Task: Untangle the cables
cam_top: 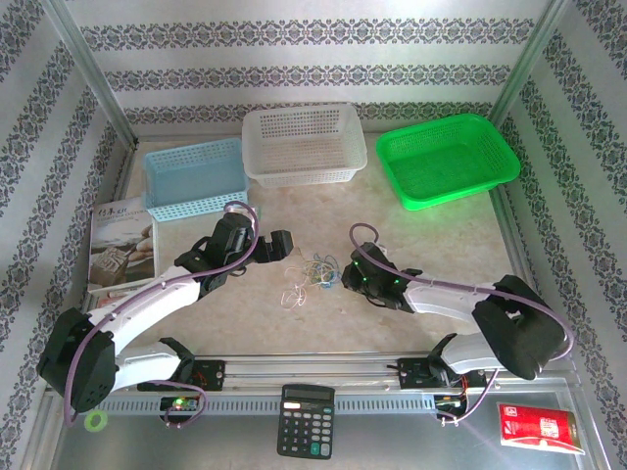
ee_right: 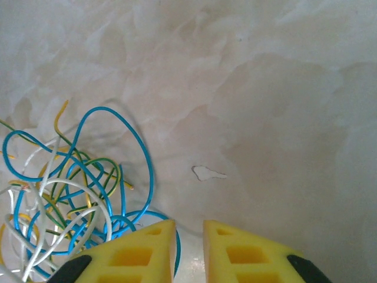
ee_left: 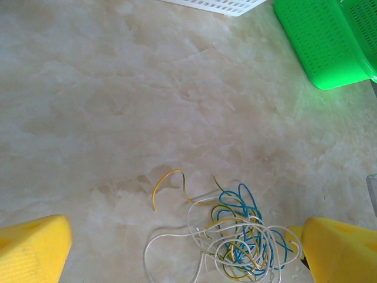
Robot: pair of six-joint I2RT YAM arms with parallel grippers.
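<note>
On the beige marbled tabletop (cam_top: 431, 255), the left gripper (ee_left: 182, 230) gapes wide and empty; the right gripper (ee_right: 189, 227) stands a slit apart, also empty. The tangled thin blue, white and yellow cables (ee_left: 238, 233) lie between them. Pinching several strands at once could tighten the knot.

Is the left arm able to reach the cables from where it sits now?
Likely yes: the left gripper is open beside the cables, which lie loose on the table with nothing between them.

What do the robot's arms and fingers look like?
The left arm and right arm are white links with black joints, each trailing a purple cord. The fingers are yellow blocks with square recesses. Green lights glow near the right wrist.
</note>
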